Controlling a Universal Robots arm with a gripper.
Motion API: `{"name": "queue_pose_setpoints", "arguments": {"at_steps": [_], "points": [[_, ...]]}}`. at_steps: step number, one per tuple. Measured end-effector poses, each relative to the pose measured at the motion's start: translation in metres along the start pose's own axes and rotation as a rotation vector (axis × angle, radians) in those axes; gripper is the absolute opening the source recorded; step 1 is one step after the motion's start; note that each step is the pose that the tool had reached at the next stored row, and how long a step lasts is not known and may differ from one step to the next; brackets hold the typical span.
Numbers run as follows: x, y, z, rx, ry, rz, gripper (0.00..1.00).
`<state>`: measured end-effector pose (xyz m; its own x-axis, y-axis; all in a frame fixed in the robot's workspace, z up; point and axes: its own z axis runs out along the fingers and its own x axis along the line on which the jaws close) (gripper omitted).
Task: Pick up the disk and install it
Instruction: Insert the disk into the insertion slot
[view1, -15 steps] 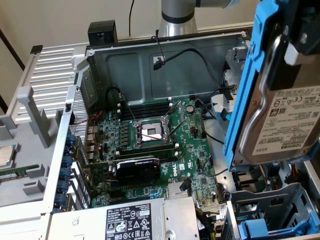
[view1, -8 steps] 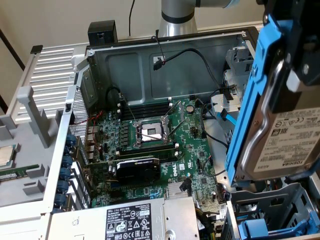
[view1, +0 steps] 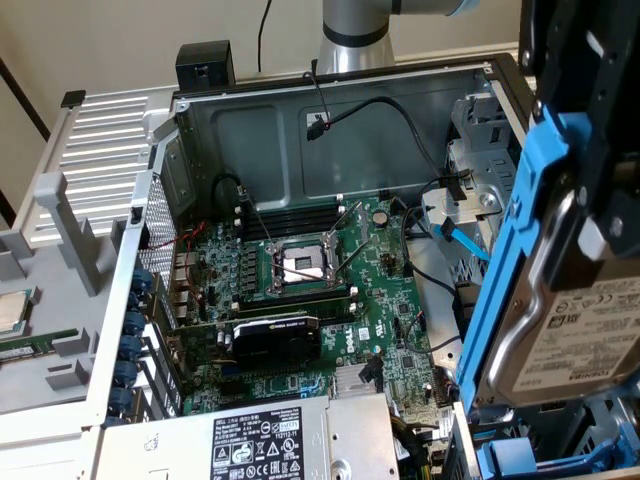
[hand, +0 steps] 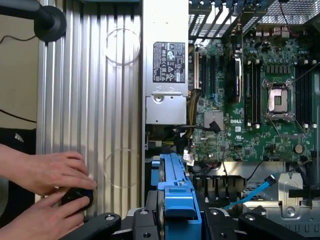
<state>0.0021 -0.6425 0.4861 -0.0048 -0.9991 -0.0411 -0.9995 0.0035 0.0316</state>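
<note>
Blue plastic and silver metal first. In the exterior view the disk (view1: 585, 335) hangs tilted in the air at the exterior view's right, above the open computer case (view1: 330, 110), with its white label facing the camera. Its carrier frame (view1: 520, 240) runs up the left edge. The gripper (view1: 595, 160) reaches in from above, its black fingers pinching the disk by the frame, so you have it held clear of the case. Low at the exterior view's right, a second blue carrier (view1: 540, 462) sits in the drive bay. Also in the case are the motherboard (view1: 320, 270) with its bare CPU socket, the power supply (view1: 270, 440) and a blue SATA cable (view1: 462, 243) near the bay.

In the wrist view you look along the gripper (hand: 177, 222). Its fingers (hand: 140, 220) press against both sides of the blue frame of the disk (hand: 174, 182), edge-on here. Beyond lie the motherboard (hand: 250, 100), the power supply (hand: 167, 75) and a ribbed grey panel (hand: 90, 75). A person's hands (hand: 50, 175) rest at the panel's edge on a small dark thing; you cannot tell what it is.

Handling, as a judgement: the disk looks rigid, dense for its size and shock-sensitive. The plastic frame is likely smooth and a bit springy, so it could slip. Take it across the frame's long rails, as here, not on the label face.
</note>
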Motion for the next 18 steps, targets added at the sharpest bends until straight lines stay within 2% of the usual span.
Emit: {"name": "queue_pose_setpoints", "arguments": {"at_steps": [2, 7, 10, 11, 13, 16, 17, 18], "points": [[0.002, -0.0023, 0.0035, 0.0001, -0.0002, 0.001, 0.37], [0.003, -0.0153, 0.0124, 0.0001, 0.0004, 0.002, 0.37], [0.001, -0.0156, 0.0149, 0.0001, 0.0033, 0.002, 0.37], [-0.001, -0.0157, 0.0156, 0.0001, 0.0065, 0.002, 0.37], [-0.006, -0.0158, 0.0172, 0.0001, 0.0176, 0.002, 0.37], [-0.014, -0.0158, 0.0192, 0.0003, 0.0400, 0.003, 0.37], [-0.015, -0.0159, 0.0196, 0.0002, 0.0423, 0.003, 0.37], [-0.015, -0.0159, 0.0199, 0.0002, 0.0421, 0.003, 0.37]]}}
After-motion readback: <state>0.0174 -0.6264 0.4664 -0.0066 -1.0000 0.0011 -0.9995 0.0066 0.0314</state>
